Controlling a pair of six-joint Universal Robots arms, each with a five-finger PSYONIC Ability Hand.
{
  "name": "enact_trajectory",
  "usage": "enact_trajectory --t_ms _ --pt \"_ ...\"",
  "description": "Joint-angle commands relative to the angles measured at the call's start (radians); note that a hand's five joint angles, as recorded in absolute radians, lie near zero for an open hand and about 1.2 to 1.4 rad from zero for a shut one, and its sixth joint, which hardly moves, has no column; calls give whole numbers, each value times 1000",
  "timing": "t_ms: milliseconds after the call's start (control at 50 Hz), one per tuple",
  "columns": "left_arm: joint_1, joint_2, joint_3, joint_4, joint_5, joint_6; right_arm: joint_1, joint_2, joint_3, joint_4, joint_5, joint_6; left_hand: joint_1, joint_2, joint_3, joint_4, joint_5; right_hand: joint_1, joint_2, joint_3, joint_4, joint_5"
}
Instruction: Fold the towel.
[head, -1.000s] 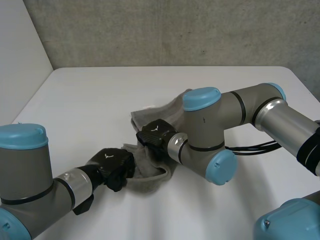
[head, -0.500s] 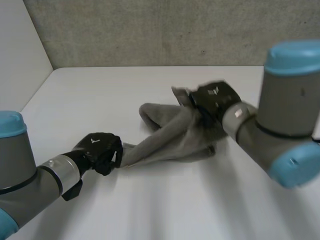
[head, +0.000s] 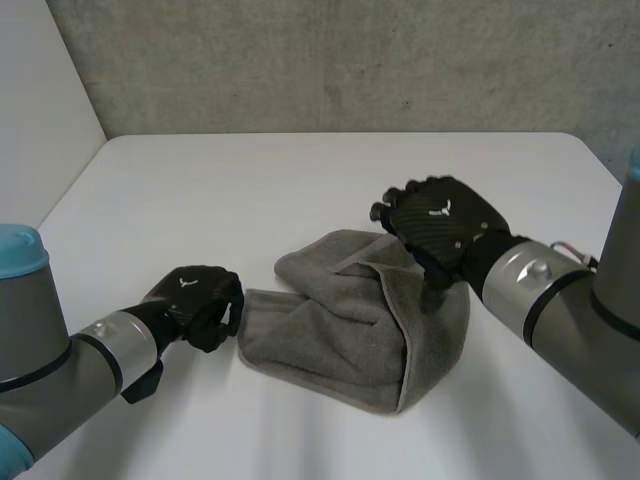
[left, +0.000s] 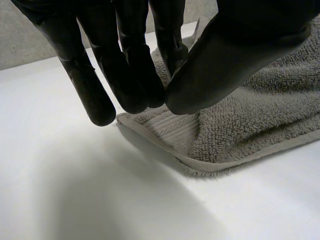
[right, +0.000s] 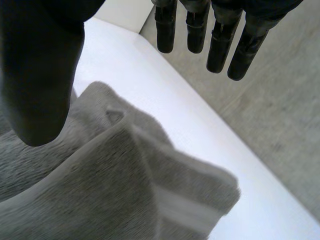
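Listing, head view: one towel, grey-brown terry, folded over into a lumpy, rounded heap with a hemmed edge down the side nearer the right arm, lying near the middle of one white table, smooth and matt; one rough concrete wall behind; two arms, grey tubes with metal bands; left arm capped light blue; two black hands; left hand clenched, knuckles up, just beside the towel's left edge; right hand spread above the towel's far right part.

Left wrist view: one left hand; fingers drawn against the thumb tip to tip, closed on nothing, just above one towel corner; towel of looped pile with a flat woven band and stitched hem, corner flat on the table.

Right wrist view: one right hand, released; fingers straight, thumb well apart from them; towel under the palm, in thick folds, one pale flat band at a folded edge; table; wall.
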Motion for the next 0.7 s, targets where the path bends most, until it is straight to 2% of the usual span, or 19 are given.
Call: enact_trajectory --t_ms 20,40,60,100,120,160,220,260,280,320,360,480,600,700 --pt "-2 2 -32 29 32 2 4 67 -86 -11 -16 -194 -628 -672 -683 -691 -684 49 28 38 32 66" --pt "-5 3 -41 43 48 5 5 104 -108 -4 -32 -263 -945 -989 -1000 -1008 -1001 113 93 103 97 130" --pt "-7 5 -49 55 61 15 5 104 -108 -4 -33 -264 -1041 -1085 -1096 -1104 -1097 114 93 103 97 131" --pt "-10 6 -55 66 72 38 22 158 -136 1 -69 -406 -1045 -1089 -1100 -1108 -1101 207 187 197 191 224" --pt "-10 6 -62 78 78 75 22 158 -136 1 -69 -406 -1054 -1098 -1109 -1116 -1109 208 187 197 191 225" --pt "-7 6 -69 90 80 116 36 193 -136 1 -112 -519 -1060 -1104 -1115 -1122 -1115 252 231 241 235 269" --pt "1 6 -78 112 83 179 34 224 -130 1 -137 -599 -1066 -1110 -1121 -1128 -1121 246 226 235 229 263" --pt "9 -1 -93 155 85 302 33 233 -124 -1 -152 -629 -1072 -1116 -1126 -1134 -1127 240 220 230 223 257" --pt "9 -1 -93 155 85 302 33 233 -123 -1 -152 -629 -1072 -1116 -1126 -1134 -1127 240 220 229 223 257" --pt "19 -11 -93 184 86 388 36 247 -116 -4 -167 -669 -1069 -1113 -1124 -1131 -1124 237 217 227 220 254" --pt "26 -23 -92 193 86 420 36 256 -110 -10 -178 -681 -1063 -1107 -1118 -1125 -1118 237 217 227 220 254" --pt "30 -103 -56 213 85 489 36 306 -110 -13 -181 -754 -1039 -1083 -1094 -1102 -1095 234 214 224 218 251" --pt "32 -143 -30 213 86 495 33 340 -108 -25 -177 -837 -1039 -1083 -1094 -1102 -1095 228 208 218 212 245" --pt "27 -179 -4 213 86 495 31 354 -107 -71 -165 -848 -1039 -1083 -1094 -1102 -1095 266 246 256 250 283"
